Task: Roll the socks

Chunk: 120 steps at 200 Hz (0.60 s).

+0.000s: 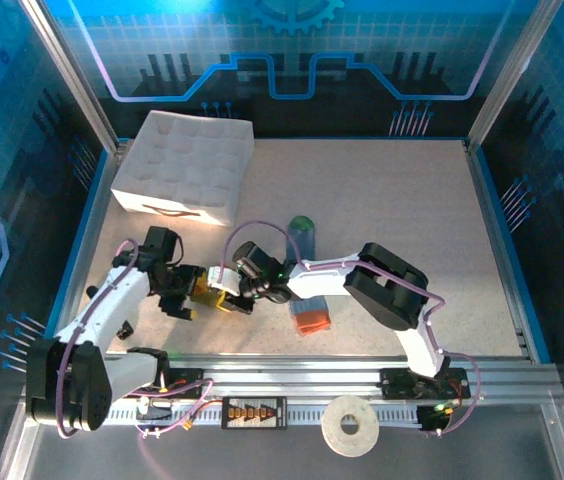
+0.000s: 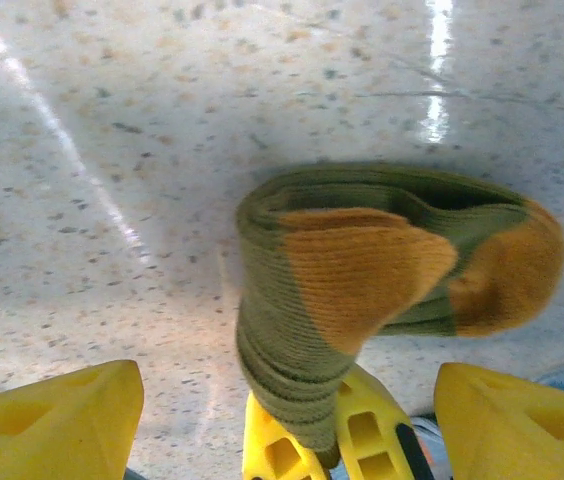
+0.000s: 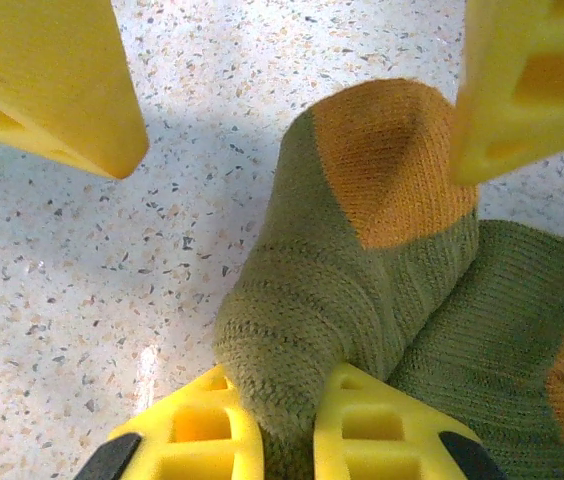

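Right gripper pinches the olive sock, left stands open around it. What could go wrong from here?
The right gripper pinches only a bunched fold of the olive sock; it could slip out and unroll.
The left gripper stands open astride that spot; closing there might hit the right gripper.
The blue-grey sock lies under the right arm and might get dragged.

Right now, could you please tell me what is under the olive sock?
Speckled tabletop shows around the olive sock, which is folded over itself and pinched by the right tool. The patch directly beneath is hidden by the knit.
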Available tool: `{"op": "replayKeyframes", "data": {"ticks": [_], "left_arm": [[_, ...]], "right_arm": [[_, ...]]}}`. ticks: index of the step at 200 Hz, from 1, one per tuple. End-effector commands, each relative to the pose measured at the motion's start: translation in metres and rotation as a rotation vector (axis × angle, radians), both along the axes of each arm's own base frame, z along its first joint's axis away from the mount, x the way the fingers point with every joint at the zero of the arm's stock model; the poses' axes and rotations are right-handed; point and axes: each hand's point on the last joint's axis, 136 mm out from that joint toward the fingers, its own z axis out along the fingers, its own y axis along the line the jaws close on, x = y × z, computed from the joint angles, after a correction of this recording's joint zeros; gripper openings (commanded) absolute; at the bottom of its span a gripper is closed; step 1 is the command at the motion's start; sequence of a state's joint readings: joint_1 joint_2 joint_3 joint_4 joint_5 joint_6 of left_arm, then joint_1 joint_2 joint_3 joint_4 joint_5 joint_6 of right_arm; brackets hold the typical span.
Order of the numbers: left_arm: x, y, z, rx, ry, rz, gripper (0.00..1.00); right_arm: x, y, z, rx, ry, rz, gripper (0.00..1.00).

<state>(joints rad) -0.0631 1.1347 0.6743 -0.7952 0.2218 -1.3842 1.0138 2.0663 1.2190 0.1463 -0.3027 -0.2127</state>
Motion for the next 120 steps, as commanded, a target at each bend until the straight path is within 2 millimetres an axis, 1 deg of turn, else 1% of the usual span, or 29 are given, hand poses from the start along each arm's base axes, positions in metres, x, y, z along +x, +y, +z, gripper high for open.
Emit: {"op": "replayKeyframes", "data": {"ticks": [1,27,39,72,93,120], "left_arm": [[0.010,0.000,-0.002,-0.004,-0.066,-0.030,0.73],[0.019,-0.006,-0.004,-0.026,-0.123,-0.070,0.68],[0.018,-0.006,-0.006,-0.023,-0.118,-0.084,0.67],[0.015,-0.012,-0.011,-0.025,-0.117,-0.119,0.61],[0.015,-0.017,-0.016,-0.024,-0.121,-0.137,0.57],[0.007,-0.020,-0.025,-0.011,-0.073,-0.148,0.55]], "right_arm": [[-0.019,-0.051,-0.073,-0.226,0.301,-0.092,0.01],[-0.016,-0.057,-0.081,-0.221,0.446,-0.141,0.02],[-0.016,-0.059,-0.083,-0.219,0.510,-0.155,0.02],[-0.002,-0.069,-0.094,-0.214,0.674,-0.270,0.02],[0.003,-0.073,-0.097,-0.215,0.728,-0.309,0.02],[0.006,-0.076,-0.100,-0.226,0.791,-0.339,0.03]]}}
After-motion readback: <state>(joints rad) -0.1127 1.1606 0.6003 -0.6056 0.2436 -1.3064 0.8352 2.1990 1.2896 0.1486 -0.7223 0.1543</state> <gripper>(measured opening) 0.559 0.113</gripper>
